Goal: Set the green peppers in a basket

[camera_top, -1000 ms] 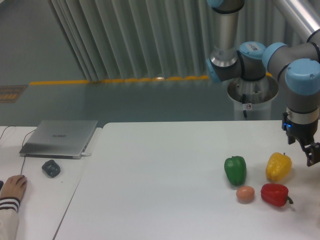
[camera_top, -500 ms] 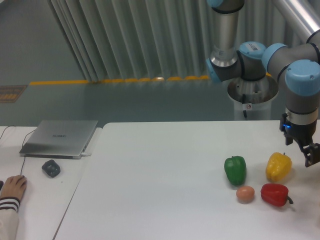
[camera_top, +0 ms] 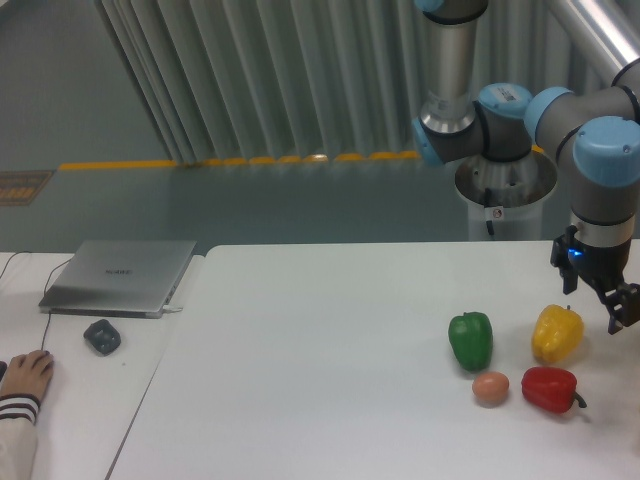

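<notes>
Green pepper [camera_top: 470,340] stands upright on the white table [camera_top: 320,340], right half, well in from the front edge and from the back edge. At its 3 o'clock, apart from it w/ a clear strip of tabletop between, sits the yellow pepper [camera_top: 557,333]. At its 5 o'clock, just beside its base, a small pinkish-orange egg-like ball [camera_top: 490,388]; can't tell if they touch. Red pepper [camera_top: 549,389] lies on its side further right, just below the yellow one, stem pointing to the right edge of view.

Gripper [camera_top: 612,300] hangs at the far right, at abt 2 o'clock from the green pepper and just past the yellow pepper's upper right, above the tabletop. Partly cut by the frame edge; dark fingers [camera_top: 626,305] look spread w/ nothing between them, but how wide I can't tell. Not touching any pepper.

Room: big bare stretch of table to the green pepper's 9 o'clock, all the way to the left table edge. Past that edge, on a lower side desk [camera_top: 90,390]: closed grey laptop [camera_top: 120,276], dark mouse [camera_top: 102,336], and a person's hand [camera_top: 24,376] at the bottom left corner. No basket visible in this view.
</notes>
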You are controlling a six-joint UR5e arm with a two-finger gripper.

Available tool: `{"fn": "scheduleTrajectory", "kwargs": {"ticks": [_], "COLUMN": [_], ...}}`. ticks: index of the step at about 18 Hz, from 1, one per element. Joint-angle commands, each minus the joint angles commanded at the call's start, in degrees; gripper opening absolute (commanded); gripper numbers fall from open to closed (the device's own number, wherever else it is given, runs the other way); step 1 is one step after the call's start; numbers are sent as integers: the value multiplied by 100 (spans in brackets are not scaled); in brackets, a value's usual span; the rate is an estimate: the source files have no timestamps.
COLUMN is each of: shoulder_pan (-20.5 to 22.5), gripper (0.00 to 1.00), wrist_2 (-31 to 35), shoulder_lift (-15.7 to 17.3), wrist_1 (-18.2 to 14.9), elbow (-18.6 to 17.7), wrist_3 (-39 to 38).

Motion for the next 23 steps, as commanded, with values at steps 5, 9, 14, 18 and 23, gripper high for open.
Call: {"fn": "scheduleTrajectory", "kwargs": {"ticks": [5,9,14,18,23], "shoulder_pan": [0,-175,-886,-1344,-1634], "gripper": [100,100,100,100,100], "wrist_2": [-97,-44,-61,-97,-203], "shoulder_lift": [0,9,-176,-132,-114], "wrist_1": [193,185,211,211,211], "elbow": [-35,-97,-70,9,0], "wrist_3": [-26,-437,-3034,-4480,-5806]}}
